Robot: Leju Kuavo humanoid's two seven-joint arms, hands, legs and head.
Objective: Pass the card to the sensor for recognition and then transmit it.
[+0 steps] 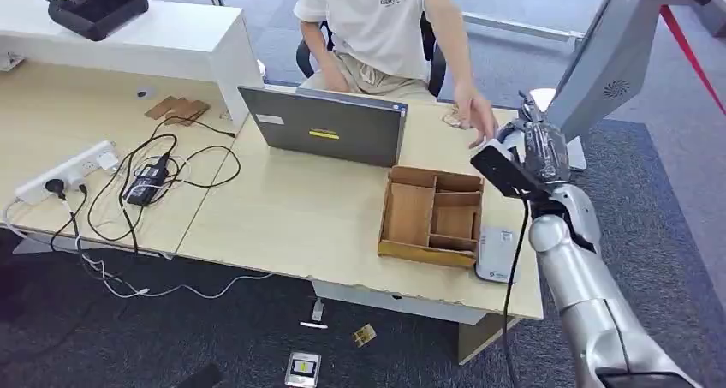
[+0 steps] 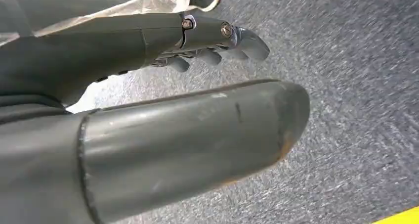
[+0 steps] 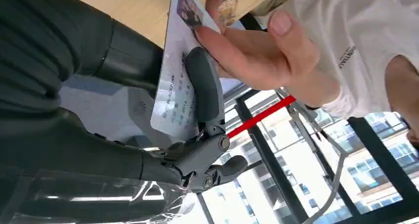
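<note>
Head view: right hand [image 1: 532,144] raised at the far right corner of the worktop [image 1: 282,225], just right of and beyond the wooden compartment tray [image 1: 431,214], meeting a person's hand [image 1: 476,118] reaching in from the far side; card itself too small to pick out here. White card reader [image 1: 496,255] flat on the worktop at the tray's near right corner, nearer to the robot than the raised hand and below it. Laptop [image 1: 330,127] closed-side toward the robot, left of the tray. Left wrist view: left hand [image 2: 207,46] hanging over grey carpet [image 2: 356,85], fingers [image 2: 247,41] loosely curled, apart from the thumb, holding nothing. Right wrist view: card [image 3: 175,85] clamped in the right hand between the thumb behind it and a finger over its printed face, long axis running out from the grip toward the person; person's hand touching the card's far end, fingers on either face. Judged from this: handover in progress, right hand far the nearer; coming move hinges on the card being pulled along its long axis, away from the robot.
</note>
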